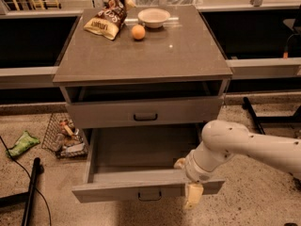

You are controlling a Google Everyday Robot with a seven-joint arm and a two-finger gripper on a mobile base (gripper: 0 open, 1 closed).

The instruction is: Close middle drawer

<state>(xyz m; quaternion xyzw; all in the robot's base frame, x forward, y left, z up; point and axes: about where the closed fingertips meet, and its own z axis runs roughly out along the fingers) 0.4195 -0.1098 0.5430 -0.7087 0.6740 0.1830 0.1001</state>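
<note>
Nearest the camera, the robot's cream-coloured end effector (192, 194) hangs at the right part of the flat front panel of the wide grey wooden middle drawer (117, 190). It reaches down from a white arm (244, 145) that enters from the right. The end effector is spread wide. The middle drawer is pulled well out from under the grey counter (155, 55), its tray open to view and its small dark pull handle (150, 196) at the panel's centre. Above and behind it, a second grey drawer (103, 114) sits pushed in. To the left, on the speckled floor (254, 206), lie a black pole (31, 192), a green packet (22, 143) and a wire basket (52, 131) of clutter. Farthest, on the counter, a brown snack bag (106, 20), an orange round fruit (138, 32) and a white bowl (154, 17) sit near one another.
</note>
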